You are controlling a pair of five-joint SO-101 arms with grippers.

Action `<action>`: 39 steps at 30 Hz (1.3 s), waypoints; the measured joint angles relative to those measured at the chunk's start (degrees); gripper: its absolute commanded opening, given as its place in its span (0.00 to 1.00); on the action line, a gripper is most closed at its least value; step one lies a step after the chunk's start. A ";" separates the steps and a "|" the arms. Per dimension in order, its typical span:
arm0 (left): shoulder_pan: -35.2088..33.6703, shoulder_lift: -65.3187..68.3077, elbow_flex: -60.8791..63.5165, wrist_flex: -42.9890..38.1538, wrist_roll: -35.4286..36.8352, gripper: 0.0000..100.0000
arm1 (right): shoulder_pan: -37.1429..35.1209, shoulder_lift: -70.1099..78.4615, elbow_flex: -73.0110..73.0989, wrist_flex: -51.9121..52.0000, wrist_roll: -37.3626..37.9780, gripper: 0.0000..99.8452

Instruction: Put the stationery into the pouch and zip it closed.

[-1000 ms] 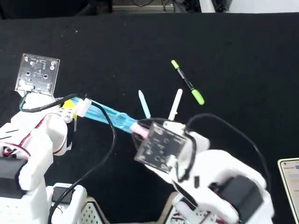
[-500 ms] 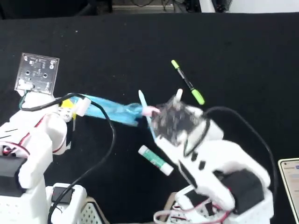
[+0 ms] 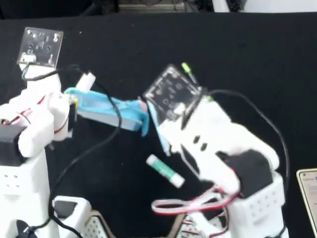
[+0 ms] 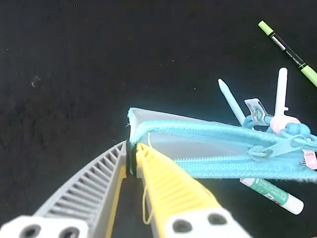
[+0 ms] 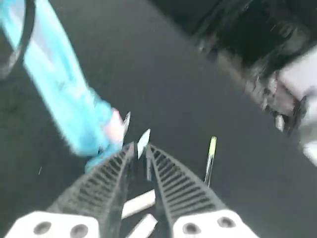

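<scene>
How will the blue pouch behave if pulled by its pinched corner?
Probably floppy: the pouch is thin fabric and its open zip edges bow apart. Likely light, since the left gripper holds it by one corner.

A black cloth-covered table (image 3: 257,59) spans the whole high view. At lower centre of that view a white glue stick with a green label (image 3: 165,170) lies on the cloth at a slant. In the upper right of the left wrist view a slim green and black marker pen (image 4: 290,53) lies diagonally. Lower in that view, a pale blue pen (image 4: 231,100) and a white pen (image 4: 281,94) lie just beside each other, fanned apart. At the high view's right edge rests what may be a white-edged phone (image 3: 308,186).
</scene>
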 measured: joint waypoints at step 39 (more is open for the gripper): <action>0.35 -9.76 13.27 -2.90 2.64 0.03 | -18.02 -24.09 24.97 -4.40 0.09 0.24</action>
